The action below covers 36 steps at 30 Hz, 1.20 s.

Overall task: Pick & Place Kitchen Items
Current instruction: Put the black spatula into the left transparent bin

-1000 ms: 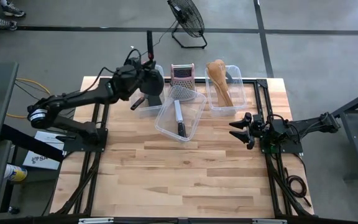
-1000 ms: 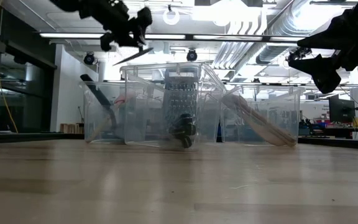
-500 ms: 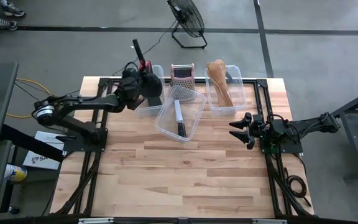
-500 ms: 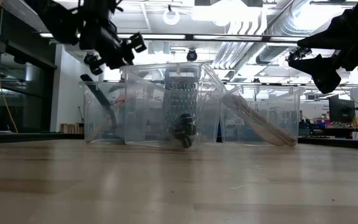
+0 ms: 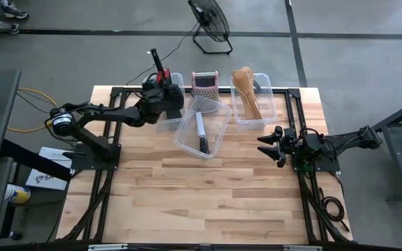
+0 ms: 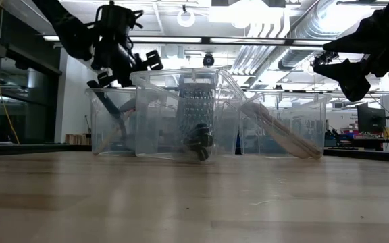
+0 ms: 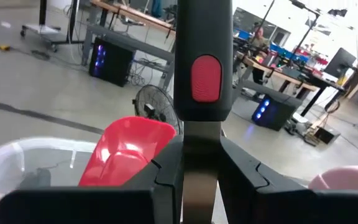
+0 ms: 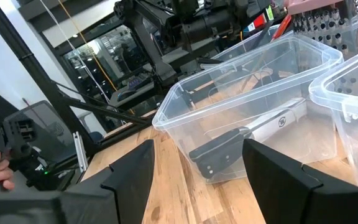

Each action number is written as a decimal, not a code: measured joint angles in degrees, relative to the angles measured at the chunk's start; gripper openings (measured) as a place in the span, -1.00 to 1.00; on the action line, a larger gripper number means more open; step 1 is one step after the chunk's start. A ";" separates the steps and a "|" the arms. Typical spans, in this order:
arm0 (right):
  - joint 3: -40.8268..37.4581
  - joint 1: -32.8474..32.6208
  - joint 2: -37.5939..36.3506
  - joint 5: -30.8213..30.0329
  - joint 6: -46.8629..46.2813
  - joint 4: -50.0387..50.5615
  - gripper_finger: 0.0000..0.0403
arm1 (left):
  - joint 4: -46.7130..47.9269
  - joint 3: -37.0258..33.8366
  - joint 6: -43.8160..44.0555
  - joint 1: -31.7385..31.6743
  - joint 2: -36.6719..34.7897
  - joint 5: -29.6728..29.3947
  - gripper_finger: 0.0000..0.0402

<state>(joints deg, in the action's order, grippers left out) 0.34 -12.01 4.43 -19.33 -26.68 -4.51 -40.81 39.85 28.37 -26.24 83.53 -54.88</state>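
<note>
1. Over the leftmost clear bin (image 5: 167, 120), the left gripper (image 5: 160, 82) clamps a dark-handled utensil (image 7: 202, 81) with a metal shaft (image 7: 129, 149).
2. Next, the middle bin (image 5: 202, 128) holds a knife (image 5: 201, 131).
3. Wooden spoons (image 5: 246, 90) fill the right bin (image 5: 251, 101).
4. Farthest right, the right gripper (image 5: 265, 145) hovers, jaws apart, empty.

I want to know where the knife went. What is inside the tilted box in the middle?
Inside the middle clear bin lies one black-handled knife, with its handle toward the table's front. Nothing else shows in it. The grater stands behind it.
</note>
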 joint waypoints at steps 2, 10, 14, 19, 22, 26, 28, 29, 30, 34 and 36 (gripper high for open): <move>-0.02 0.02 0.01 0.00 0.00 0.00 0.17 | 0.19 0.19 2.27 0.00 0.54 0.01 -0.67; -0.01 0.02 0.00 0.00 -0.02 0.00 0.17 | 0.08 0.27 12.18 0.00 2.57 2.51 -0.67; 0.00 0.02 -0.01 0.00 -0.02 0.00 0.17 | 3.07 0.21 13.14 0.00 2.73 2.68 -0.67; -0.01 0.01 0.00 0.00 -0.01 0.00 0.17 | 5.53 0.21 12.80 0.00 2.73 1.73 -0.67; 0.00 0.01 0.00 0.00 -0.02 0.00 0.17 | 7.18 0.21 11.92 0.00 2.71 1.10 -0.67; -0.02 0.02 -0.01 0.00 0.00 0.00 0.17 | 8.91 0.26 8.33 0.04 2.66 0.13 -0.67; 0.00 0.01 0.00 0.00 -0.01 0.00 0.17 | 9.68 0.25 6.24 0.04 2.66 -0.01 -0.67; 0.00 0.02 0.00 0.00 -0.02 0.00 0.17 | 10.17 0.25 5.36 0.04 2.66 -0.06 -0.67; -0.01 0.02 0.01 0.00 0.00 0.00 0.17 | 10.84 0.25 4.55 0.04 2.66 -0.10 -0.67; -0.01 0.01 -0.01 0.01 -0.01 0.00 0.17 | 15.03 0.27 0.69 0.04 2.62 -0.22 -0.67; 0.00 0.02 0.01 0.00 -0.02 0.00 0.17 | 17.00 0.25 0.11 0.04 2.65 -0.22 -0.67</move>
<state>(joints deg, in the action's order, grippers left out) 0.34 -11.99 4.44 -19.33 -26.70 -4.51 -23.81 40.10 28.48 -26.20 86.18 -55.10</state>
